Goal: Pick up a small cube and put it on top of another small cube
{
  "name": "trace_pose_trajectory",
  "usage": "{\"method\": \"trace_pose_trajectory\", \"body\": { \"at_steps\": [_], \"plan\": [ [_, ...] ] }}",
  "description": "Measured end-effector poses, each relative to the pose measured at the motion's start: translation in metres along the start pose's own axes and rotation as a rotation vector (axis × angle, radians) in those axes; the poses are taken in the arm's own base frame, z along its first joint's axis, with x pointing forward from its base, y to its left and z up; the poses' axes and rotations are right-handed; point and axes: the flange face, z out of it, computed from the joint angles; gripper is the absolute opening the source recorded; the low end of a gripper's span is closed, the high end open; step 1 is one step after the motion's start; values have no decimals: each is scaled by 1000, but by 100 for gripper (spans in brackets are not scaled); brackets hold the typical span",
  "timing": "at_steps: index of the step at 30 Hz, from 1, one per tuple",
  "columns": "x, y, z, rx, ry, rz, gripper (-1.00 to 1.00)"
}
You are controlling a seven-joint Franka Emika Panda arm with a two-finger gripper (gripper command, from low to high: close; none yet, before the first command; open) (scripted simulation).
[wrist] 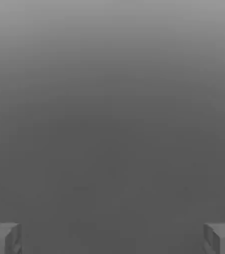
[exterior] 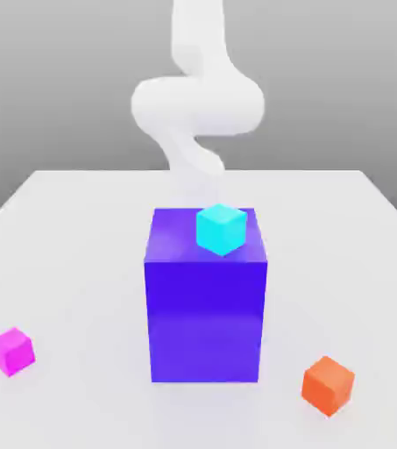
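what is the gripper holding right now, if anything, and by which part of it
Nothing is held: the gripper stands open, with no cube between its fingers.

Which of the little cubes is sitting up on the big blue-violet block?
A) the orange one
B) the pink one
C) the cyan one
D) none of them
C: the cyan cube rests on top of the blue-violet block, while the pink cube and the orange cube lie down on the white surface.
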Motion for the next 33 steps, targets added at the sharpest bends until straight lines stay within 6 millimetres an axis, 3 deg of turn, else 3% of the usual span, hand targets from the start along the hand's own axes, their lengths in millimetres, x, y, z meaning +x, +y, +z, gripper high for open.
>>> {"method": "trace_pose_trajectory", "body": {
  "at_steps": [3,7,12,16,22,27,33],
  "plan": [
    [14,25,60,-118,-3,46,0],
    [30,72,132,-257,-24,111,0],
    [39,150,209,-407,-73,203,0],
    [35,222,259,-504,-129,287,0],
    [10,340,311,-613,-226,449,0],
    [-34,413,344,-650,-329,568,0],
    [-73,457,392,-654,-354,604,0]
  ]
}}
